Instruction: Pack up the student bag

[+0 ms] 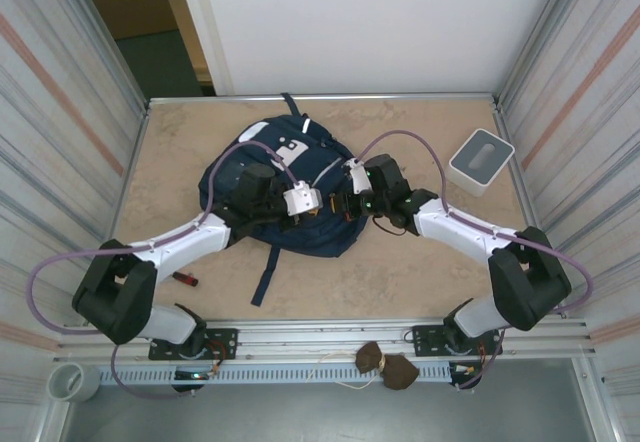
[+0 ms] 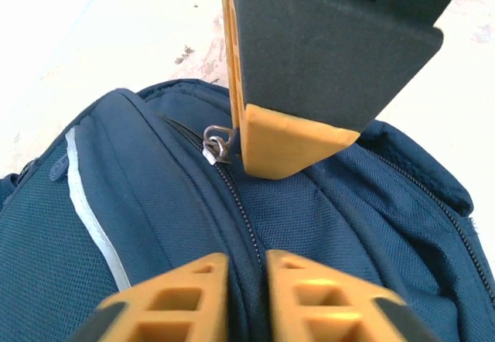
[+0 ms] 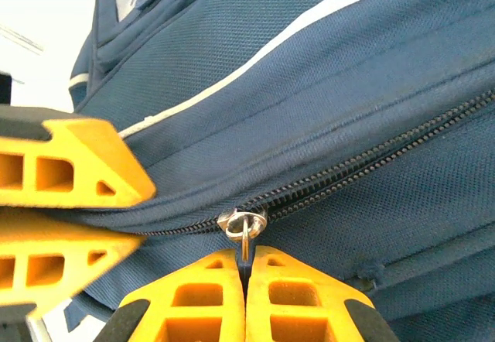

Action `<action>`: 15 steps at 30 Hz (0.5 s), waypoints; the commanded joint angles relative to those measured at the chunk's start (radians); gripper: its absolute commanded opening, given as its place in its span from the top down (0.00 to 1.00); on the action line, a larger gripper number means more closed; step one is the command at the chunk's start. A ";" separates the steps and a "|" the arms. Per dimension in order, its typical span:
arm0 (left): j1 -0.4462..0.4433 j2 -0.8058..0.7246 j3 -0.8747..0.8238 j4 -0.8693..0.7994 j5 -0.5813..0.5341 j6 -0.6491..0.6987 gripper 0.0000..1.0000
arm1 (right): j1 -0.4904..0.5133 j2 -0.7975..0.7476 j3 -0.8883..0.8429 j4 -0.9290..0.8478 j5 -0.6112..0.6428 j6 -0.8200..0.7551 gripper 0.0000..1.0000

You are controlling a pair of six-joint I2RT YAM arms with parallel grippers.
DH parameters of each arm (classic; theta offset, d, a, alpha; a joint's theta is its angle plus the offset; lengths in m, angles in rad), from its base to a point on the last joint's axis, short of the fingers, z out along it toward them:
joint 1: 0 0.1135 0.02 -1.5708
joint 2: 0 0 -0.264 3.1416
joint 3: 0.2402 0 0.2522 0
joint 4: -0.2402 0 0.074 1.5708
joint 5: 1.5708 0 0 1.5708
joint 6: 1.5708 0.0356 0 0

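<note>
The student bag (image 1: pixel 262 184), navy blue with a pale stripe (image 3: pixel 255 56), lies flat mid-table. My right gripper (image 3: pixel 246 258) is shut on the tab of the metal zipper pull (image 3: pixel 242 223); the zipper teeth (image 3: pixel 387 150) run apart to the right of the slider and joined to its left. My left gripper (image 2: pixel 247 261) is pinched on a ridge of bag fabric (image 2: pixel 155 203) along the closed zipper seam, just short of the zipper pull (image 2: pixel 217 142). The two grippers meet over the bag's right part, left gripper (image 1: pixel 318 202) beside right gripper (image 1: pixel 345 205).
A grey-and-white box (image 1: pixel 481 160) stands at the back right. A small red-and-black item (image 1: pixel 185 279) lies beside the left arm. Brown pieces (image 1: pixel 387 364) rest on the front rail, a white cup (image 1: pixel 72 380) at the near left. Panel walls close three sides.
</note>
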 commanded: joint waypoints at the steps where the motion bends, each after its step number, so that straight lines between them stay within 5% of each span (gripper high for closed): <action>1: 0.049 -0.045 -0.019 0.002 0.030 0.026 0.91 | 0.023 -0.065 -0.004 0.024 -0.009 0.025 1.00; 9: 0.188 -0.126 -0.103 0.079 0.218 0.010 1.00 | 0.105 -0.075 0.000 0.050 0.031 0.036 1.00; 15: 0.259 -0.123 -0.147 0.105 0.301 -0.005 1.00 | 0.034 -0.039 0.029 -0.089 0.138 -0.016 1.00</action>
